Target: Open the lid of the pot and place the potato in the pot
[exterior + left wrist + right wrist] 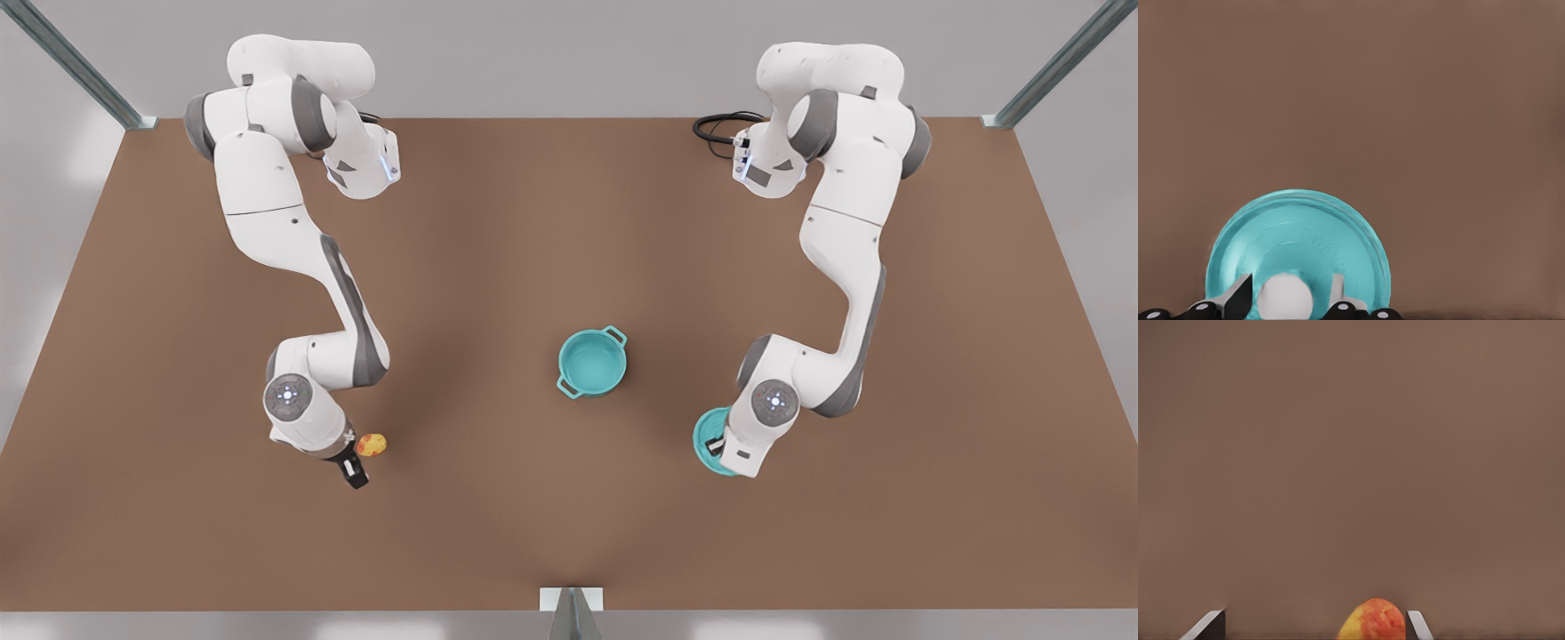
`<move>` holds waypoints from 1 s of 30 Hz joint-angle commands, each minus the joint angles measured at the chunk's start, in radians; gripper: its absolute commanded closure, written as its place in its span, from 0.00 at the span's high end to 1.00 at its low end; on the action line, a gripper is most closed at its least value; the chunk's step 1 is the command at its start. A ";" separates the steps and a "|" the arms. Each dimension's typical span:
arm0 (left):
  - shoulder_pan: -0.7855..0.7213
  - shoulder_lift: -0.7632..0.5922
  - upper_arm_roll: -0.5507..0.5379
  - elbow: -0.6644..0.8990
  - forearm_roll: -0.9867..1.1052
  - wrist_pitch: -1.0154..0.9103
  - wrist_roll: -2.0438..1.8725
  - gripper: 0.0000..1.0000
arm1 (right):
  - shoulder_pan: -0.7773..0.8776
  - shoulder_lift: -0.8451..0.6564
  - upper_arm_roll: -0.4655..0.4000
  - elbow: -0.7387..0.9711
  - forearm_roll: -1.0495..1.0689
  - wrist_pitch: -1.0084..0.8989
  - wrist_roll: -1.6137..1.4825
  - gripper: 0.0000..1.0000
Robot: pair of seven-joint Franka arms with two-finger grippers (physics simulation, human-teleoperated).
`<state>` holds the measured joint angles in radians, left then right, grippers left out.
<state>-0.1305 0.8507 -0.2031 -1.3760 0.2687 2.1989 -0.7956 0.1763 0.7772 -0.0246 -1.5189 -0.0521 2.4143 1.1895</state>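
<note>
The teal pot (593,362) stands uncovered near the table's middle, its teal inside showing. The pot lid (704,434) (1305,233) is away from it, toward the front view's right, under my left gripper (714,447) (1289,297), whose fingers sit close on either side of the white knob (1285,298). On the front view's left, the yellow-orange potato (372,444) (1373,621) lies on the table. My right gripper (360,459) (1315,628) is open around it, and the potato sits close to one finger (1417,627).
The brown table (569,222) stretches wide around the pot. A black cable (716,129) lies coiled at the back by the base of the arm on the front view's right. Metal frame posts stand at the table's corners and front edge.
</note>
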 commanded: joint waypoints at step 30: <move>0.219 -0.703 -0.010 -0.221 -0.264 -0.479 0.809 1.00 | 0.028 -0.018 -0.003 -0.119 -0.086 -0.009 0.143 1.00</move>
<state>0.0899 0.1479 -0.2129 -1.5980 0.0036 1.7336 -0.1436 0.2043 0.7603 -0.0269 -1.6394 -0.1300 2.4050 1.3040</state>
